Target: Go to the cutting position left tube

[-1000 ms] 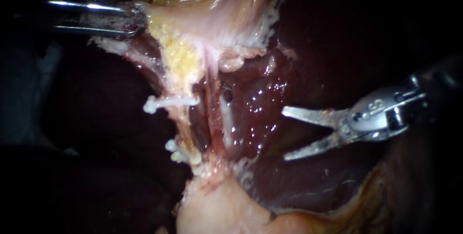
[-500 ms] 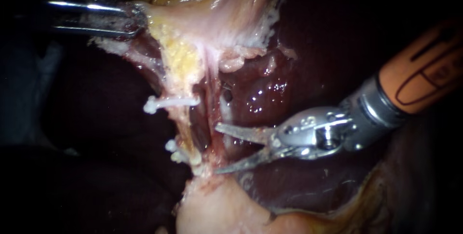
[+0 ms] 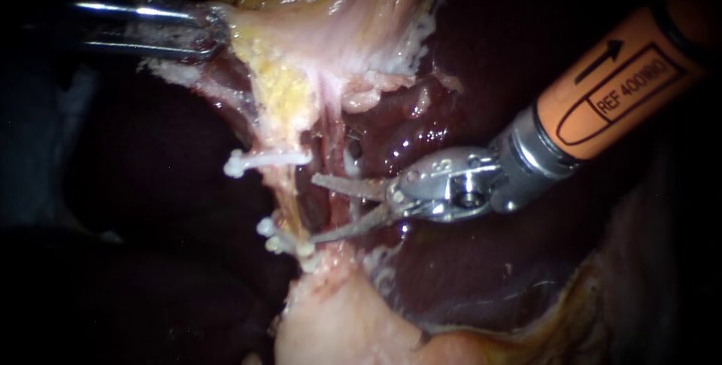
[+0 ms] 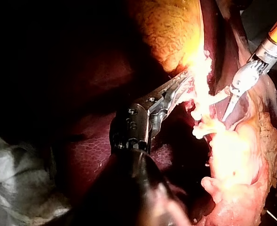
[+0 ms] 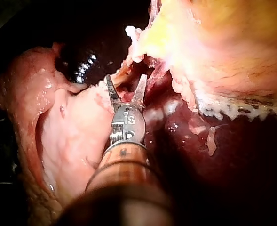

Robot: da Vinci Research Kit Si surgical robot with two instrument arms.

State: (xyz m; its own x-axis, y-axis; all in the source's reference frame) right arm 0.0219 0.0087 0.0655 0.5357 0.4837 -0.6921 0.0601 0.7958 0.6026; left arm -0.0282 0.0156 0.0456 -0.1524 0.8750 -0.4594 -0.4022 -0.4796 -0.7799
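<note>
- Your right instrument [image 3: 310, 209] comes in from the upper right. Its blades are spread in a moderate V with a plain gap between them, and they've got hold of nothing.
- The left tube [image 3: 286, 193] is the pinkish strand running down from the gallbladder [image 3: 316, 4]. The upper clip [image 3: 263, 159] lies across it and the lower clips [image 3: 274, 235] are bunched further down.
- The blade tips are right at that tube's right side, in the stretch between the clips. The top blade is just under the upper clip and the bottom tip is just beside the lower clips.
- From the endoscope you honestly can't tell if the tube is inside the V or just past the tips.
- Your left instrument [image 3: 207, 30] is well apart from all that. Its jaws are clamped on the gallbladder's edge, and the tissue is stretched toward them.
- The right wrist view looks along the blades from behind. There, pink tissue sits in the gap between them, with a white clip [image 5: 131, 33] ahead of the tips. I can't tell which clip it is.
- The left wrist view shows the left jaws side-on, with pale tissue pinched between them and the right instrument's tip beyond. Glare washes out the tube and clips there.
- Dark liver [image 3: 466, 275] lies behind everything.
</note>
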